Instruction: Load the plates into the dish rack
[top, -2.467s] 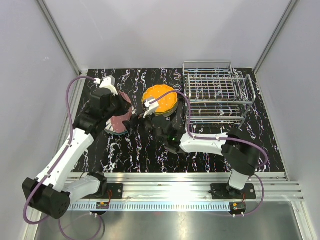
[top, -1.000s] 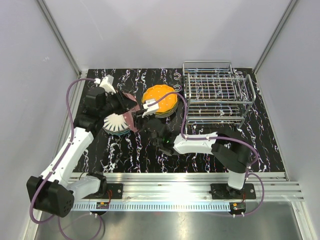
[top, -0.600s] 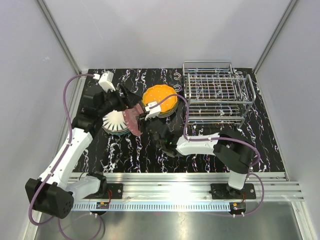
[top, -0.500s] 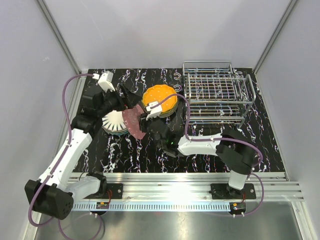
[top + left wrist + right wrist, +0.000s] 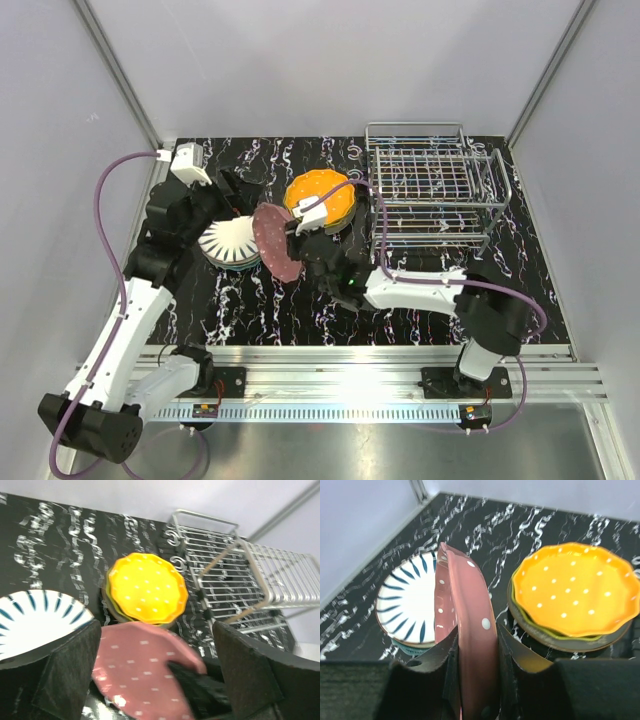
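Note:
A pink dotted plate (image 5: 277, 243) stands on edge above the table, and my right gripper (image 5: 298, 232) is shut on its rim (image 5: 467, 630). My left gripper (image 5: 233, 196) is open, back and to the left of that plate, touching nothing; the pink plate (image 5: 142, 667) lies beyond its spread fingers (image 5: 70, 675). A black-striped white plate (image 5: 228, 240) tops a low stack at left. An orange dotted plate (image 5: 320, 198) tops a second stack, over a yellow-green one (image 5: 555, 632). The chrome dish rack (image 5: 435, 190) stands at back right.
A teal plate edge (image 5: 412, 647) shows under the striped one. Pale walls close in the black marbled table (image 5: 240, 300) at left, back and right. The metal rail with the arm bases (image 5: 340, 375) runs along the near edge.
My left gripper has opened, let go of the pink plate and drawn back to the left. The right gripper now holds the plate alone, turned more upright.

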Tool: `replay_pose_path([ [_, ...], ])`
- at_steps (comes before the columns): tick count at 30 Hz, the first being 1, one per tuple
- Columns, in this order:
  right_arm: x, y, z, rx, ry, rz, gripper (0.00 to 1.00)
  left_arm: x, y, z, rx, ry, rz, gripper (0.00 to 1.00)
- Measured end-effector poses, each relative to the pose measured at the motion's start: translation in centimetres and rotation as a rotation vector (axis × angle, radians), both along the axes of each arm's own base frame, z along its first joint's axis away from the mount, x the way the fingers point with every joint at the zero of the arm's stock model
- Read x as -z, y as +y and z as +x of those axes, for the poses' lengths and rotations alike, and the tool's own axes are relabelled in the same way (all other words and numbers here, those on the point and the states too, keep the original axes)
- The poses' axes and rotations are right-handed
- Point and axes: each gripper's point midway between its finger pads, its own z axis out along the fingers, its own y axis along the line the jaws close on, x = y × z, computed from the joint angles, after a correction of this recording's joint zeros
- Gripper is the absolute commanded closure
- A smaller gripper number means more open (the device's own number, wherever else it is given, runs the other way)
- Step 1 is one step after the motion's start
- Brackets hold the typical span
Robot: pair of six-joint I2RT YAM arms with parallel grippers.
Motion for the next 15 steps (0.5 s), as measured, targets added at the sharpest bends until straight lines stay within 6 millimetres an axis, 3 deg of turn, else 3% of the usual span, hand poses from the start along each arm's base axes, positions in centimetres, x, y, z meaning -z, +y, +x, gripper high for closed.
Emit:
replay_pose_path([
  [1, -0.8, -0.3, -0.1, 0.001, -0.006, 0.003, 1.0, 0.0, 0.3, 0.0, -0.014, -0.003, 0.007, 0.14],
  [5, -5.3, -2.8, -0.1, 0.021, -0.04, 0.046, 1.0, -0.1, 1.0, 0.3, -0.049, -0.013, 0.026, 0.01],
  [8, -9.4, -5.5, -0.3, 0.045, -0.076, 0.095, 1.0, 0.0, 1.3, 0.4, -0.067, -0.012, 0.032, 0.01],
  [15, -19.4, -16.5, -0.7, 0.193, -0.193, 0.205, 1.0, 0.6, 2.0, 0.5, -0.109, 0.009, 0.048, 0.01],
])
